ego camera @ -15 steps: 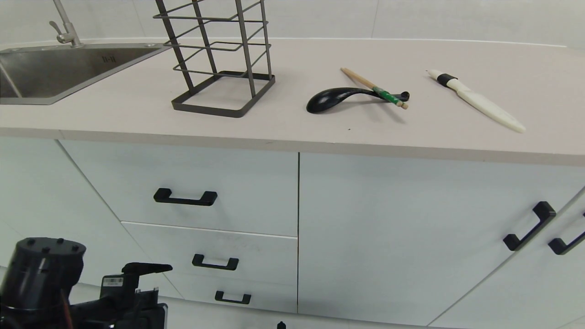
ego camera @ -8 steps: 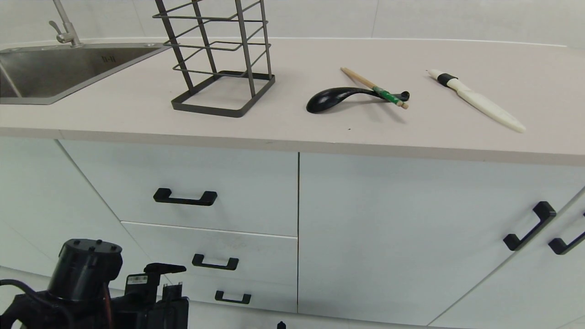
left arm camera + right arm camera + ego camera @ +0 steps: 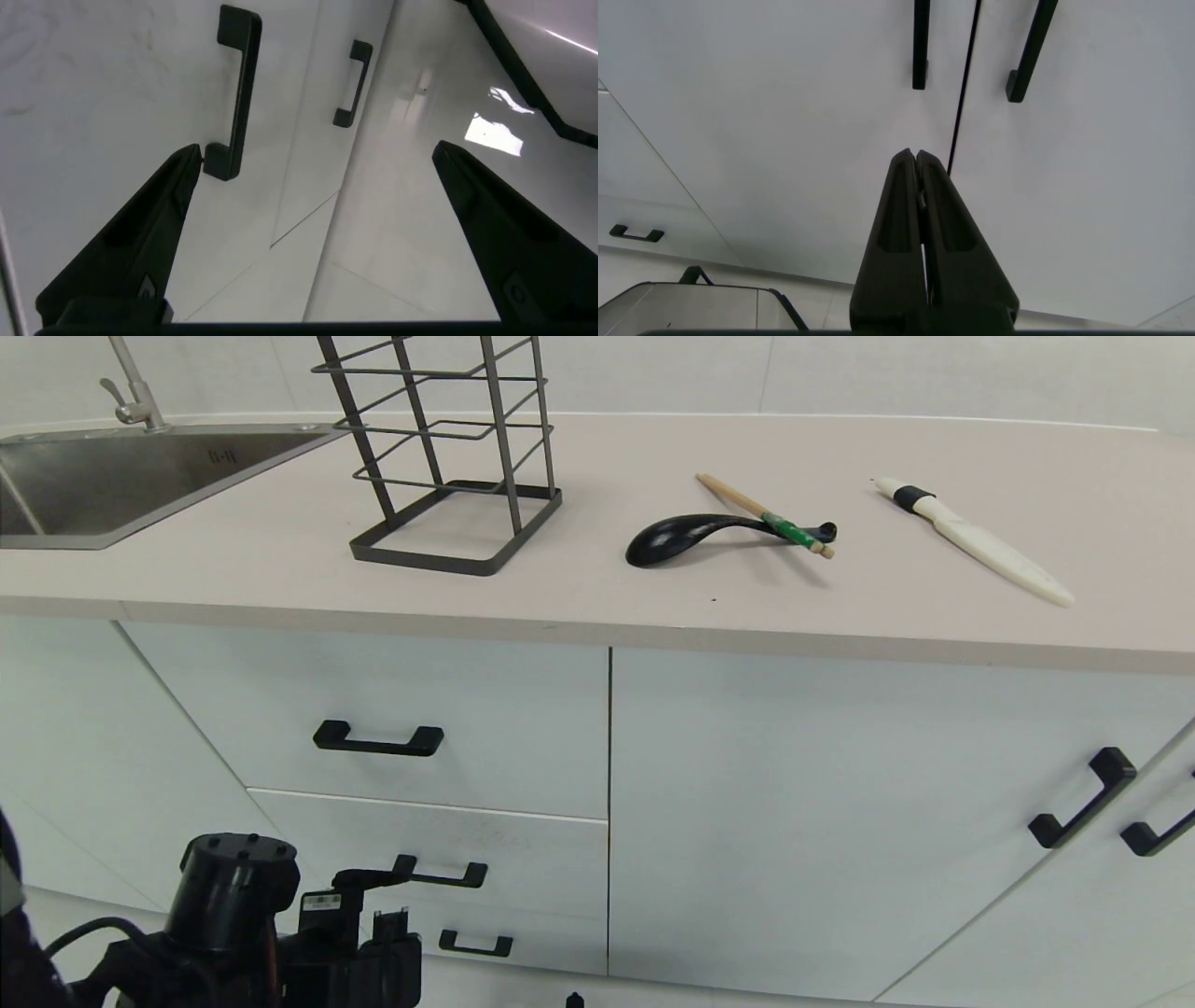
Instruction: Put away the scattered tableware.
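Glossy black plastic spoon [image 3: 686, 535]: lying on the pale beige table [image 3: 280, 569], right of centre, bowl toward the rack, handle pointing right. Light wooden chopsticks with a green band [image 3: 764, 515]: lying slantwise across the spoon's handle, touching it near its far end. White elongated utensil with a black band [image 3: 976, 542]: flat on the table, well to the right of the spoon and apart from it, set diagonally. Dark grey wire rack [image 3: 455, 448]: upright on the table, between the spoon and the stainless steel sink [image 3: 112, 476], apart from both. Chrome tap [image 3: 131, 387]: at the sink's back edge. White cabinet front below the table: three drawers with black bar handles [image 3: 378, 739] on the left, doors with black handles [image 3: 1083, 798] on the right. Left gripper [image 3: 316, 149]: low before the bottom drawers, jaws spread wide, nothing between them, facing two drawer handles. Right gripper [image 3: 915, 159]: before the white door fronts, jaws pressed together, holding nothing.
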Controlling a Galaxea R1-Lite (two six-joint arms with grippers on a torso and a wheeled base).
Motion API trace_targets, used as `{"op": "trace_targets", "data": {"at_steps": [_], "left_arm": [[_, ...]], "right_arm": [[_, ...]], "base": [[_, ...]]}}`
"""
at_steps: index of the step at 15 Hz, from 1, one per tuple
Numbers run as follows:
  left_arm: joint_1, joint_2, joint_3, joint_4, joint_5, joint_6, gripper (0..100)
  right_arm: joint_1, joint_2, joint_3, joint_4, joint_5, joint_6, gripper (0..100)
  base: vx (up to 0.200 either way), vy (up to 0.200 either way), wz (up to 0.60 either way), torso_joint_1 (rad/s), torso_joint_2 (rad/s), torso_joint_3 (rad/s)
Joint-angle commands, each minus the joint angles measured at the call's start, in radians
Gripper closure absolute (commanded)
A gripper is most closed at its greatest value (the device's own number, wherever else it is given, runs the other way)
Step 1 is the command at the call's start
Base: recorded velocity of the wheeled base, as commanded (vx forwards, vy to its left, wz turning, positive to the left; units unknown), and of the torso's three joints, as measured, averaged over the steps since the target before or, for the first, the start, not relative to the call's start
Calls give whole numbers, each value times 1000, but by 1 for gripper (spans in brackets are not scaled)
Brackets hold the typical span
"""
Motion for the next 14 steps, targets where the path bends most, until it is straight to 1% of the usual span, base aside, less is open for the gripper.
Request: {"op": "trace_targets", "data": {"at_steps": [1,2,3,4,5,7,8,10,12,14], "left_arm": [[-13,113,13,-88,9,-2,0],[-24,139,19,-130,22,-3,0],[-44,199,26,-219,47,-22,0],[-47,207,28,-228,48,-25,0],[-76,288,57,-329,58,-78,0],[-86,340,92,-436,94,-94,0],[-85,350,92,-472,96,-97,0],[-83,365,92,-485,99,-120,0],[-73,380,85,-495,101,-120,0],[-50,399,51,-538,99,-120,0]], "right_arm": [[0,1,0,0,1,0,100],[0,1,0,0,1,0,100],[0,1,0,0,1,0,100],[0,1,0,0,1,0,100],[0,1,0,0,1,0,100],[0,1,0,0,1,0,100],[0,1,0,0,1,0,100],[0,1,0,0,1,0,100],[0,1,0,0,1,0,100],[-1,1,0,0,1,0,100]], "base": [[0,0,0,0,0,0],[0,0,0,0,0,0],[0,0,0,0,0,0],[0,0,0,0,0,0],[0,0,0,0,0,0],[0,0,0,0,0,0],[0,0,0,0,0,0],[0,0,0,0,0,0],[0,0,0,0,0,0],[0,0,0,0,0,0]]}}
